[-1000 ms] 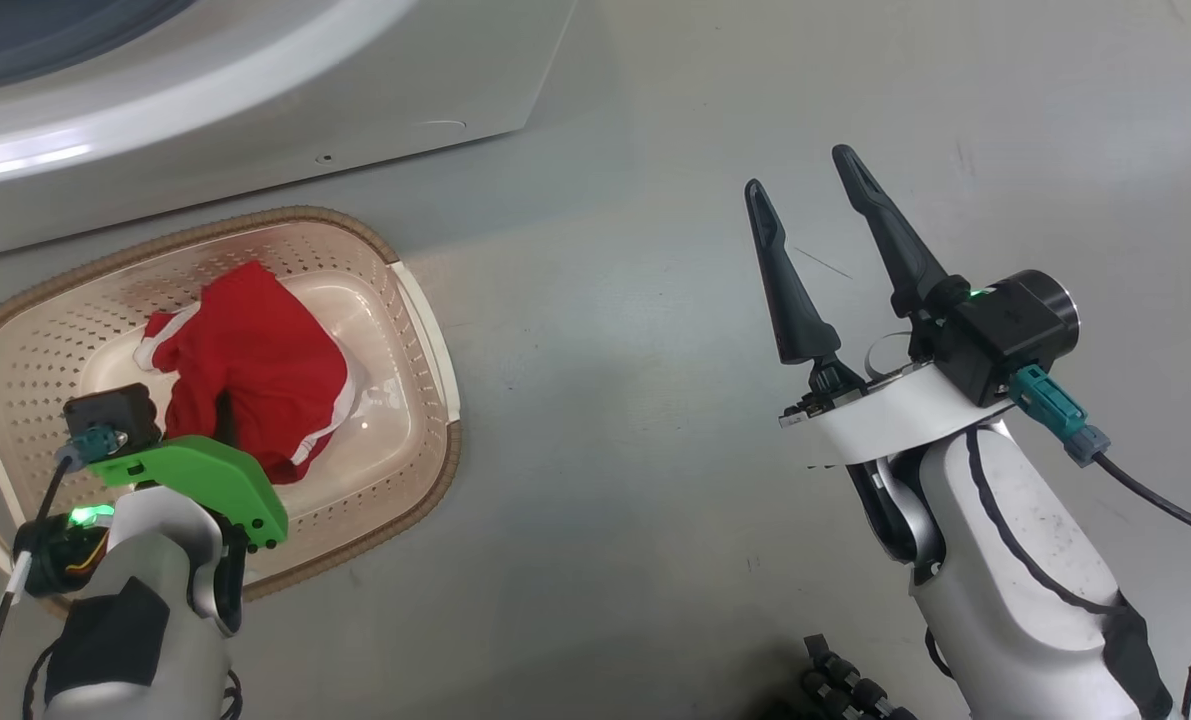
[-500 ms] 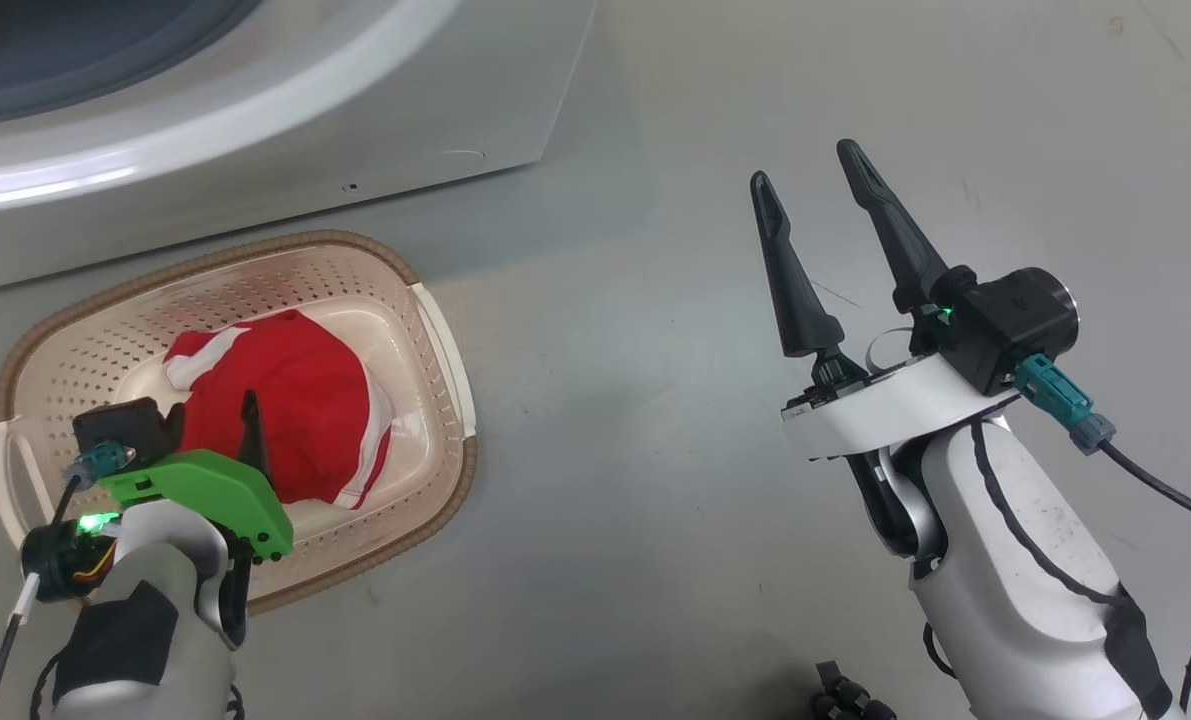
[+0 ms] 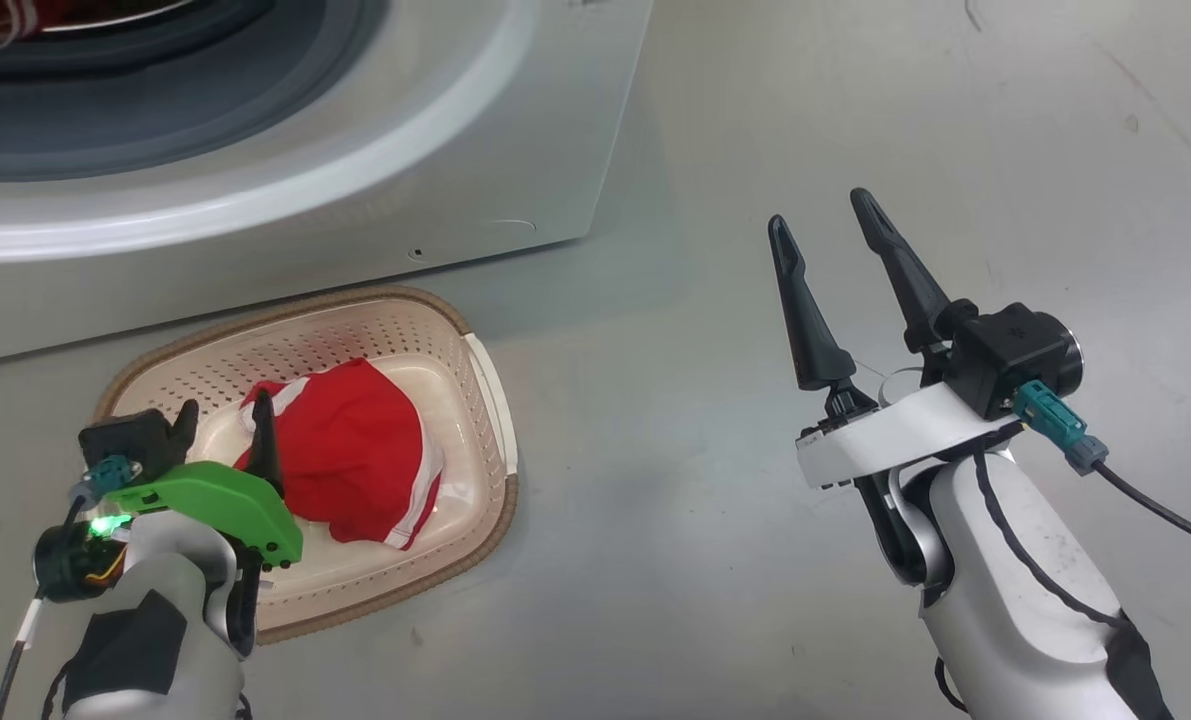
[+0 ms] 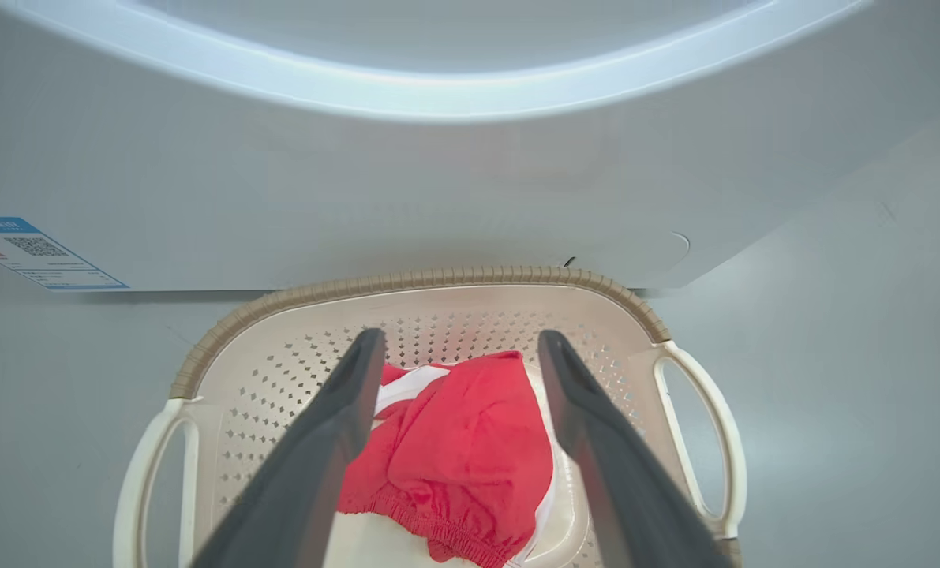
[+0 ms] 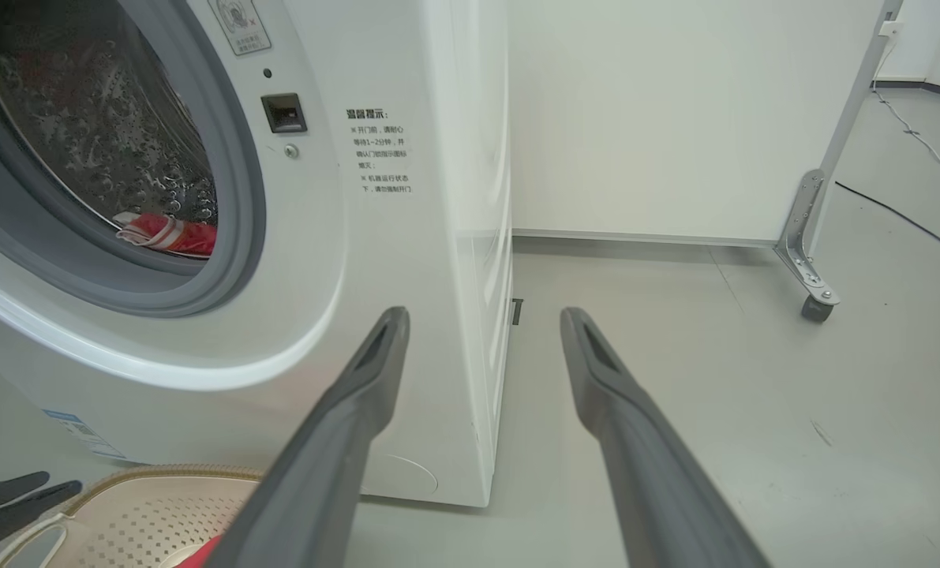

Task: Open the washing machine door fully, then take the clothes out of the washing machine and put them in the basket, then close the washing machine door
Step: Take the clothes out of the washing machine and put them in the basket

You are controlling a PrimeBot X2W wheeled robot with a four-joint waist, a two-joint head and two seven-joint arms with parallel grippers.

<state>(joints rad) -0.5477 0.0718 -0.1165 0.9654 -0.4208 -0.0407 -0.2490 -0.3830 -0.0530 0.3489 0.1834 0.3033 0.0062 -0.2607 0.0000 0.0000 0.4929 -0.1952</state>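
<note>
Left pincer [image 3: 225, 402] hangs over the basket [image 3: 385, 294], fingers spread wide and nothing gripped. In the left wrist view the red garment [image 4: 470, 442] lies in a heap on the basket's bottom, below the gap between the two fingers. Whether a finger grazes the cloth cannot be told. The basket sits on the floor [image 3: 655, 450], just in front of the washing machine [image 3: 405, 150]. Right pincer [image 3: 818, 210] is well off to the right over bare floor, also wide open and empty, touching nothing. Its wrist view looks along the machine's front corner. The drum mouth is uncovered there, and a second red piece [image 5: 166, 234] with white trim rests at the low edge of the drum, just behind the grey gasket [image 5: 233, 197]. Its long axis runs across the opening, roughly along the lip. From the right pincer that piece lies up and to the left. From the left pincer it lies above and beyond the basket, inside the machine. Judgement: unloading is not finished, the left arm looks nearer to the mouth, and the next reach has to go up and over the gasket lip to meet the cloth across its length.
</note>
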